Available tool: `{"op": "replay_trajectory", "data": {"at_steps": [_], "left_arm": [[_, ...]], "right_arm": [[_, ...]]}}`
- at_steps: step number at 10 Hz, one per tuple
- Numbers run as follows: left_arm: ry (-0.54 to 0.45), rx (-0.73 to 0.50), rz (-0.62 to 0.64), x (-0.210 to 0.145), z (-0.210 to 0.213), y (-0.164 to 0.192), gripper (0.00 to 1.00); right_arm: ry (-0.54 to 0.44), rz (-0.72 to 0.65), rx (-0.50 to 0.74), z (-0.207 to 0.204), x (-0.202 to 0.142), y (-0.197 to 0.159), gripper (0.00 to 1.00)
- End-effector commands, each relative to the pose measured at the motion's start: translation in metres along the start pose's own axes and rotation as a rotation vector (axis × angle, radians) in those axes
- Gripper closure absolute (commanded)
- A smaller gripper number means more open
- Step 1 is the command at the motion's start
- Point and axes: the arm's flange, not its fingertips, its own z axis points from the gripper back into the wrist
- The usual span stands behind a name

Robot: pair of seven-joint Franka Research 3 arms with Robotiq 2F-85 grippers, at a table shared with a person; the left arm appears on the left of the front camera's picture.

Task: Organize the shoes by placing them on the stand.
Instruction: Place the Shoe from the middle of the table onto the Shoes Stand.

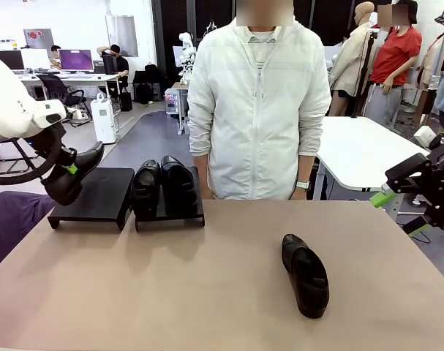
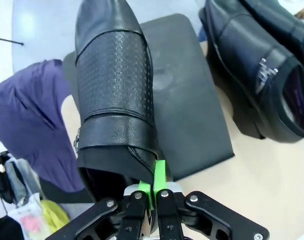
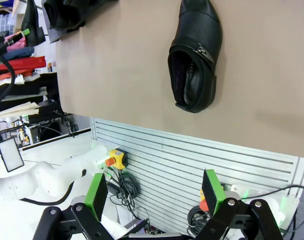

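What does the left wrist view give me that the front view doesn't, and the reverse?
Left wrist alone: the left gripper pinching the heel rim of the held shoe, its perforated upper over the empty stand.
Front alone: the lone shoe on the table, the open right gripper, the person.
Both: the shoe pair on the second stand.

Count: four black shoes (image 1: 305, 275) (image 1: 145, 186) (image 1: 178, 183) (image 1: 74, 175); two black stand platforms (image 1: 97, 194) (image 1: 196, 212); one work table; one person (image 1: 258, 110) standing at it.
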Motion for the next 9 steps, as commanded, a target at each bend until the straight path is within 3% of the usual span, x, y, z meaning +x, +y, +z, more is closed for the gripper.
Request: {"op": "replay_trajectory", "data": {"at_steps": [1, 8, 9], "left_arm": [[-0.015, 0.04, 0.033, 0.012, 0.002, 0.006, 1.0], [-0.003, 0.168, 0.188, 0.02, -0.04, 0.012, 1.0], [-0.022, 0.158, 0.168, 0.02, -0.043, 0.011, 0.52]], "right_arm": [[0.006, 0.016, 0.016, 0.003, 0.002, 0.002, 0.0], [0.006, 0.016, 0.016, 0.003, 0.002, 0.002, 0.0], [0.006, 0.016, 0.016, 0.003, 0.002, 0.002, 0.0]]}}
